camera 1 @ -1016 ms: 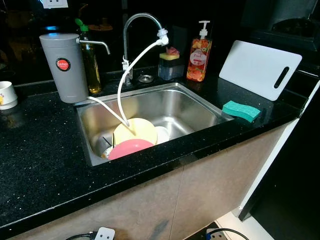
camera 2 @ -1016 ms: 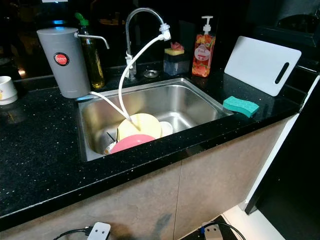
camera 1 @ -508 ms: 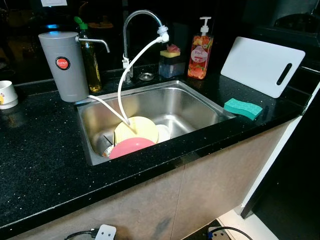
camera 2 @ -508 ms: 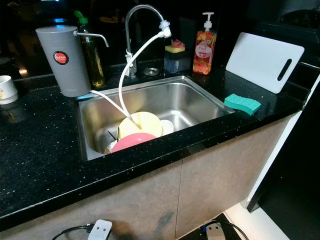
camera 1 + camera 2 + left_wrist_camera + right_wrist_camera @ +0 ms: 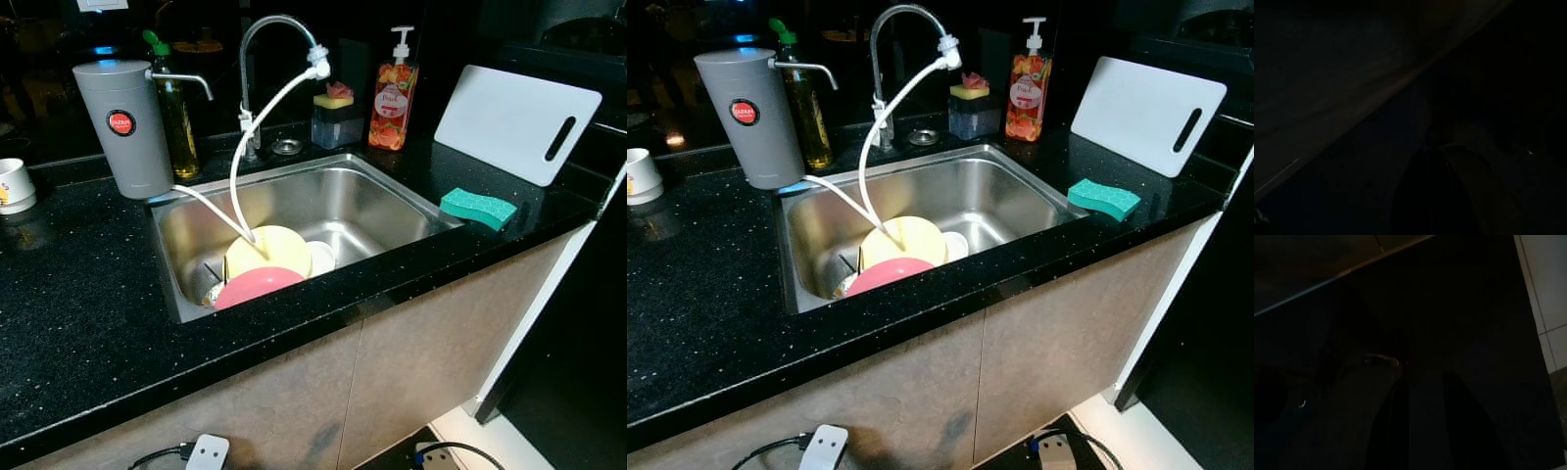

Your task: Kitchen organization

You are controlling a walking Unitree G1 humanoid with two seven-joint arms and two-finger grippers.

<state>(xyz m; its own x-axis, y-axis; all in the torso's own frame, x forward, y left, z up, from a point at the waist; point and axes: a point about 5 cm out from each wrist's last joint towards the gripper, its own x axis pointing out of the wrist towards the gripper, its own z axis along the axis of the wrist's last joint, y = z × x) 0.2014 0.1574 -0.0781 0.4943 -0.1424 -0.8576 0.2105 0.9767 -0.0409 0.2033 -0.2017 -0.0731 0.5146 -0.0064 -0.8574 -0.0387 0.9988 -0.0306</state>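
Dishes — pink plate (image 5: 257,288) over yellow plate (image 5: 266,253) — low in sink (image 5: 382,211), front-left corner, nearer left arm; both pincers idle in shade, opening impossible to tell.

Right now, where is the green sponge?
In the head views the green sponge lies flat on the black counter, on the robot's right of the sink, in front of the white cutting board.

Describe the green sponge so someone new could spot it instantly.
Start at the steel sink in the black counter. On the counter at the sink's right, in front of the leaning white cutting board, lies the green sponge: the only flat teal block there.
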